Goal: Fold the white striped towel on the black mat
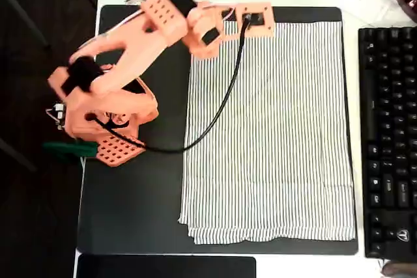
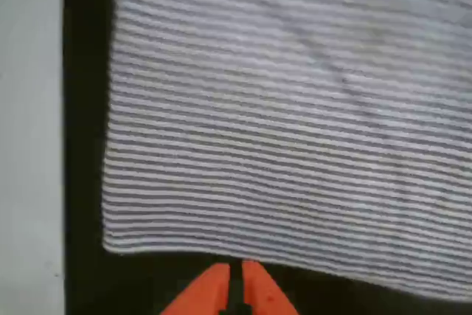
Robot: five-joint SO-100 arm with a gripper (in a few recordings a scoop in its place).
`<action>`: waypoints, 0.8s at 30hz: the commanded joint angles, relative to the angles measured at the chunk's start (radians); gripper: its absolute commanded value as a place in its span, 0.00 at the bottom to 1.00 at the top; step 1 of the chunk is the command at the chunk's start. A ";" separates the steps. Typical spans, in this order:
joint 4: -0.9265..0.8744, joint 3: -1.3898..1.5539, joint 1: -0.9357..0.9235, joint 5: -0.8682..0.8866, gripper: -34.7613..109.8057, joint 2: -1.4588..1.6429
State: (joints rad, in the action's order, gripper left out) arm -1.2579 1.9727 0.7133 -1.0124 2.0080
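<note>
Thin white pinstriped cloth towel (image 1: 273,135) flat on large matte black rectangular mat (image 1: 130,206), orange fingers (image 2: 236,285) nearly closed, empty, just beside towel edge.

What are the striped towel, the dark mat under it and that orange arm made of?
The striped towel looks like thin woven cloth: soft creases, layered bottom edge. The black mat seems matte rubber or foam, with no glare; hard to say which. The orange arm looks like printed plastic, dull and perforated with holes. Its hand appears to be the same orange plastic.
</note>
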 commanded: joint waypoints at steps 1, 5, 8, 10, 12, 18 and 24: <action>0.018 -0.117 0.012 0.011 0.26 -0.087; 0.040 -0.221 0.003 0.011 0.27 -0.233; 0.052 -0.296 -0.008 0.006 0.30 -0.327; 0.041 -0.370 -0.018 0.012 0.32 -0.391; 0.037 -0.430 -0.028 0.012 0.34 -0.443; 0.052 -0.575 -0.078 -0.040 0.36 -0.630; 0.064 -0.753 -0.103 -0.060 0.37 -0.844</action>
State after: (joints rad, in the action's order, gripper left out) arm -1.1934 1.3039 0.6167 -1.0646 1.1934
